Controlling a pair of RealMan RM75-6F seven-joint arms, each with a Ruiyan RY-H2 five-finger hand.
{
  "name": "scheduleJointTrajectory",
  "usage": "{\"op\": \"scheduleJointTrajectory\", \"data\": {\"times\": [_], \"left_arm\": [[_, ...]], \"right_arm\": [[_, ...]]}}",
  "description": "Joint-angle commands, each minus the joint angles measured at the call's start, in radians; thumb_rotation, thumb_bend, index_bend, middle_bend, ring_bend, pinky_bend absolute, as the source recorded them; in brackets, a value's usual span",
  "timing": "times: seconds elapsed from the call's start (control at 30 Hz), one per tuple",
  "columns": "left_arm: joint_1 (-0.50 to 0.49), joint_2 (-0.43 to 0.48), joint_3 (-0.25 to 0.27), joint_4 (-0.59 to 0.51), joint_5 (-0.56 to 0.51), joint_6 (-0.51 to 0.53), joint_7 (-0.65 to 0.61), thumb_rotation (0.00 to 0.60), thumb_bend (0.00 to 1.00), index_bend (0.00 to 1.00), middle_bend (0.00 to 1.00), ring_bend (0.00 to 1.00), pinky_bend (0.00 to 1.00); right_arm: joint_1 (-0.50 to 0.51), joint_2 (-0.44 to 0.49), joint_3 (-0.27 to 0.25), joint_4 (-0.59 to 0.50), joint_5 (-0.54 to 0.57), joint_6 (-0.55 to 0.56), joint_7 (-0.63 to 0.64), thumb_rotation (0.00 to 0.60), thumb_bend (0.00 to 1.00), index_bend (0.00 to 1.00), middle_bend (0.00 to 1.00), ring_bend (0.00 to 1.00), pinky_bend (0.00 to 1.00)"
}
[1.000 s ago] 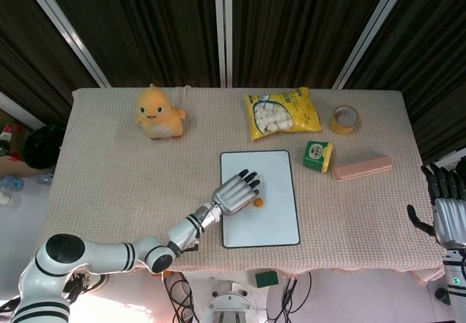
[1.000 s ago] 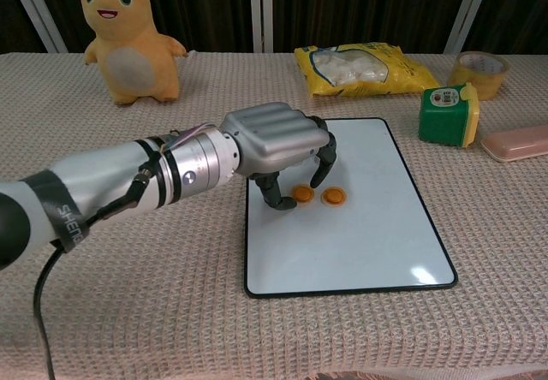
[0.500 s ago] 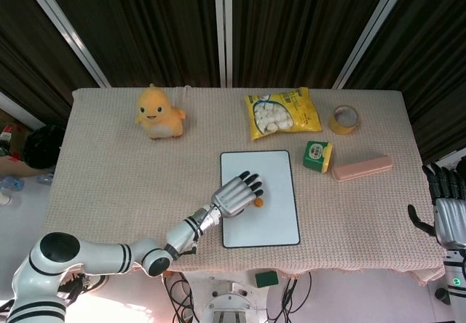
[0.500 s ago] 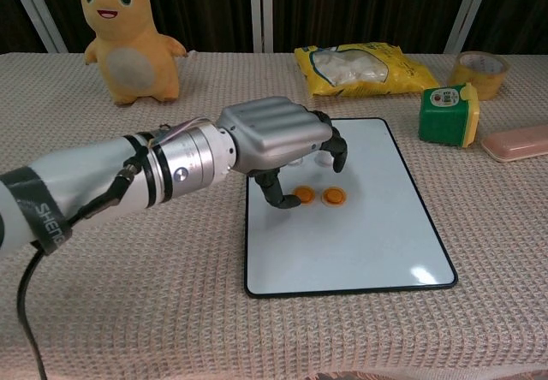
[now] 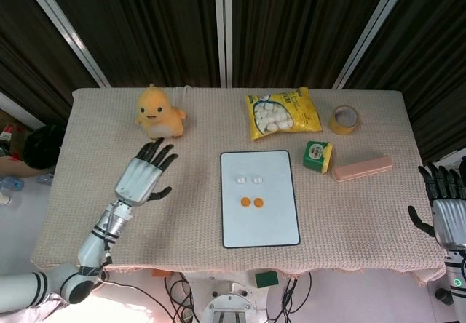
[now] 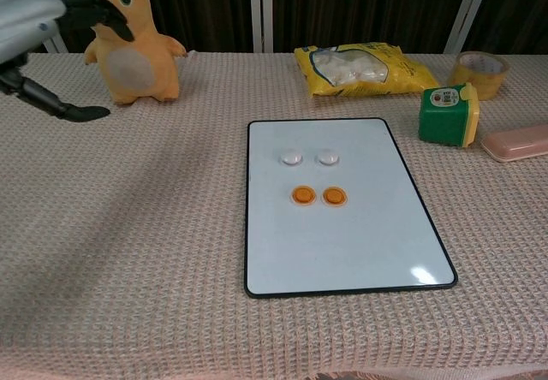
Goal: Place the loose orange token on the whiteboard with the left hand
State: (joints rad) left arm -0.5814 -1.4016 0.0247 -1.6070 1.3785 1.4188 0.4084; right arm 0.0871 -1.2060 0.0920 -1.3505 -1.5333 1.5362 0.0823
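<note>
Two orange tokens [image 5: 251, 202] [image 6: 318, 195] lie side by side near the middle of the whiteboard [image 5: 280, 221] [image 6: 351, 243], just below two white tokens [image 5: 247, 181] [image 6: 308, 157]. My left hand [image 5: 144, 174] [image 6: 51, 12] hovers well to the left of the board, near the yellow duck toy, fingers spread and holding nothing. My right hand [image 5: 444, 210] is off the table's right edge, fingers apart and empty; the chest view does not show it.
A yellow duck toy [image 5: 158, 112] [image 6: 133, 38] stands at the back left. A yellow snack bag [image 5: 284, 113], a tape roll [image 5: 344, 119], a green box [image 5: 317, 156] and a pink case [image 5: 362, 168] sit at the back right.
My left hand has lifted off the whiteboard and swung far left toward the duck, uncovering both orange and both white tokens. The right hand has not moved.
</note>
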Motion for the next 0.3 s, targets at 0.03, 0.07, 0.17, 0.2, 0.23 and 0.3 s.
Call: {"op": "scheduleJointTrajectory", "data": {"times": [0.03, 0.07, 0.17, 0.2, 0.23, 0.3], "left_arm": [[0.258, 0.117, 0.114, 0.159, 0.046, 0.189, -0.299, 0.319, 0.12, 0.16, 0.09, 0.00, 0.16], [0.279, 0.127, 0.118, 0.169, 0.044, 0.201, -0.314, 0.314, 0.12, 0.16, 0.09, 0.00, 0.15], [0.325, 0.150, 0.133, 0.178, 0.042, 0.208, -0.310, 0.314, 0.12, 0.15, 0.09, 0.00, 0.15], [0.333, 0.160, 0.136, 0.167, 0.041, 0.196, -0.305, 0.315, 0.12, 0.15, 0.09, 0.00, 0.15], [0.337, 0.166, 0.136, 0.161, 0.044, 0.189, -0.308, 0.317, 0.12, 0.15, 0.09, 0.00, 0.15], [0.345, 0.171, 0.129, 0.161, 0.055, 0.186, -0.315, 0.321, 0.12, 0.14, 0.09, 0.00, 0.15]], "right_arm": [[-0.002, -0.007, 0.001, 0.004, 0.004, 0.005, -0.006, 0.600, 0.30, 0.00, 0.00, 0.00, 0.00], [-0.003, -0.009, 0.002, 0.004, 0.008, 0.005, -0.009, 0.600, 0.30, 0.00, 0.00, 0.00, 0.00], [-0.002, -0.015, 0.000, 0.001, 0.024, -0.015, -0.024, 0.600, 0.30, 0.00, 0.00, 0.00, 0.00], [-0.001, -0.017, -0.003, 0.000, 0.028, -0.025, -0.031, 0.600, 0.30, 0.00, 0.00, 0.00, 0.00], [0.000, -0.018, -0.005, 0.000, 0.031, -0.031, -0.036, 0.600, 0.30, 0.00, 0.00, 0.00, 0.00], [-0.003, -0.017, -0.010, 0.001, 0.033, -0.037, -0.044, 0.600, 0.30, 0.00, 0.00, 0.00, 0.00]]}}
